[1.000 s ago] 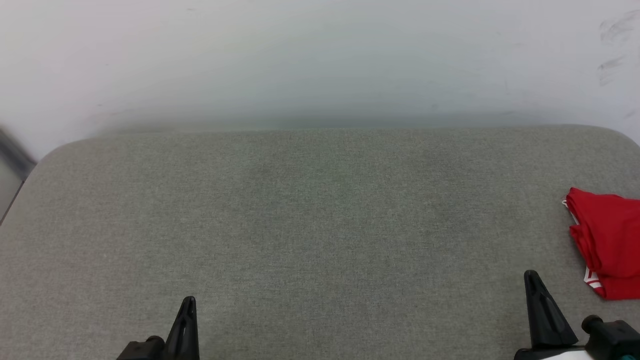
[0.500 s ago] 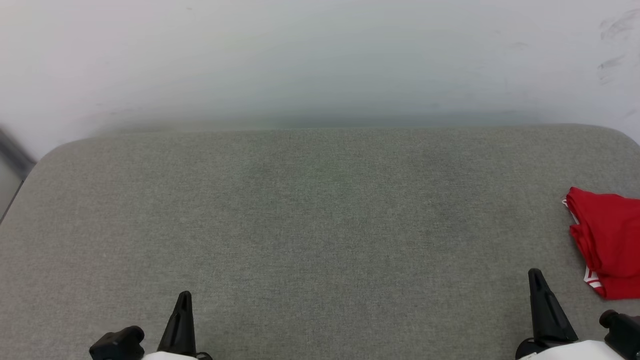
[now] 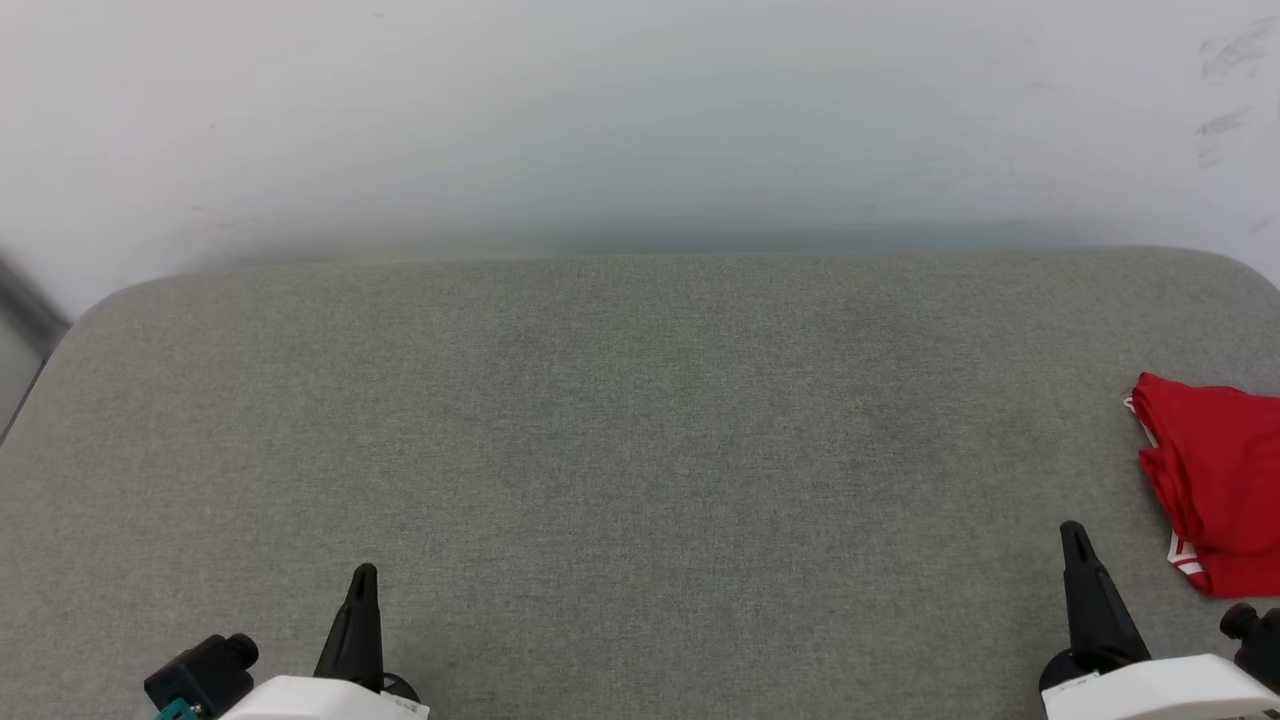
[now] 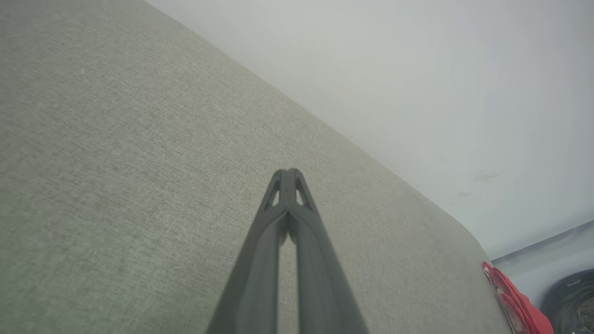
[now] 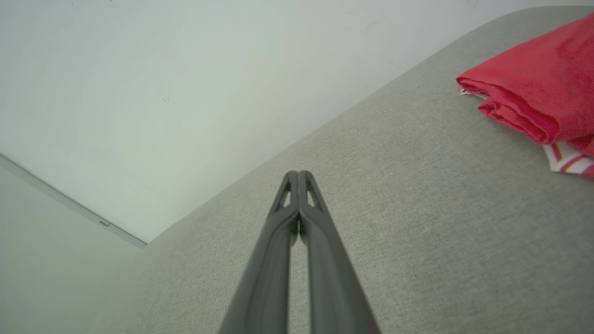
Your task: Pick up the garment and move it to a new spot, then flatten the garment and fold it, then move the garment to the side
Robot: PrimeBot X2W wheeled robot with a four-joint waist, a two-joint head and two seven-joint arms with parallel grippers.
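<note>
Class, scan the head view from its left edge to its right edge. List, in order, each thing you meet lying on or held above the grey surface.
left gripper → right gripper → red garment, all over the grey padded surface.

A broad worktop (image 3: pixel 640 430) covered in grey-green woven fabric, its far corners rounded, stands close against a plain white wall (image 3: pixel 640 120). Faint dark scuff marks (image 3: pixel 1225 60) smudge the wall on the right, and the light is soft and even.
</note>
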